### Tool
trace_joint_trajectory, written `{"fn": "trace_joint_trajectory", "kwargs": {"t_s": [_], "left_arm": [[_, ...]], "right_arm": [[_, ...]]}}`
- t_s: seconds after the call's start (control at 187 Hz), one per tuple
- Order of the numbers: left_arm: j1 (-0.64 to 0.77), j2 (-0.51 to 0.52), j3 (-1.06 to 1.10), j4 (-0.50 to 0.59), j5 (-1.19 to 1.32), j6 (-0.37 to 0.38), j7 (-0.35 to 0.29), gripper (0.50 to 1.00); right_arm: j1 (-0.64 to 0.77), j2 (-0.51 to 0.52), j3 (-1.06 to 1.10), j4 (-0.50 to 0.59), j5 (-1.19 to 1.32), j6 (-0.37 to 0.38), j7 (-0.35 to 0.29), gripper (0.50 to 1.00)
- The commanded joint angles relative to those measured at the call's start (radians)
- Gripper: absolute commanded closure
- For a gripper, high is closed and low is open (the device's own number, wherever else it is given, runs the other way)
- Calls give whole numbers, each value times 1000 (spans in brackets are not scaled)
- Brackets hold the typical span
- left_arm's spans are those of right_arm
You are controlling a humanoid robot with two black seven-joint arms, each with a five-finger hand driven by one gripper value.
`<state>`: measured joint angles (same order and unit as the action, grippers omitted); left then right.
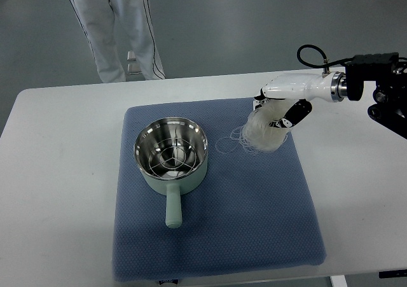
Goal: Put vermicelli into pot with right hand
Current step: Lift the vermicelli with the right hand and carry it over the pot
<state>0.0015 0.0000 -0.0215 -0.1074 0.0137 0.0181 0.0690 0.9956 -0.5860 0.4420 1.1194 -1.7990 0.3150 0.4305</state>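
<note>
We see our right hand (278, 112) over the far right part of the blue mat (216, 236), its fingers closed around a pale bundle of vermicelli (259, 134) whose loose strands stick out to the left above the mat. To the hand's left, well apart, sits the mint-green pot (172, 156) with a wire rack inside, its handle pointing toward us. A person's white trousers (114, 26) stand beyond the table (57, 172).

Translucent vermicelli (262, 133) right of pot (172, 154)

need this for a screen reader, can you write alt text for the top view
The robot's right hand grips a bundle of white vermicelli over a blue mat, right of an empty pale green pot with a wire rack inside. A person's legs stand beyond the white table.
</note>
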Motion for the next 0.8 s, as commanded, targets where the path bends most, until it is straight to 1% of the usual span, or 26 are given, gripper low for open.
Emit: {"fn": "trace_joint_trajectory", "kwargs": {"t_s": [0.0, 0.166, 0.364, 0.561, 0.668, 0.797], "left_arm": [[0, 0, 0, 0, 0, 0, 0, 500], [0, 0, 0, 0, 0, 0, 0, 500], [0, 0, 0, 0, 0, 0, 0, 500], [0, 0, 2, 0, 0, 0, 0, 500], [0, 0, 2, 0, -1, 0, 0, 500], [0, 0, 2, 0, 0, 0, 0, 500]], "right_arm": [[44, 0, 7, 2, 7, 1, 2, 1000], [123, 3, 7, 10, 29, 19, 2, 1000], [207, 26, 6, 63, 43, 59, 2, 1000], [267, 135, 6, 73, 58, 84, 2, 1000], [270, 195, 4, 69, 56, 90, -3, 1000], [264, 279, 1, 30, 56, 88, -9, 1000]]}}
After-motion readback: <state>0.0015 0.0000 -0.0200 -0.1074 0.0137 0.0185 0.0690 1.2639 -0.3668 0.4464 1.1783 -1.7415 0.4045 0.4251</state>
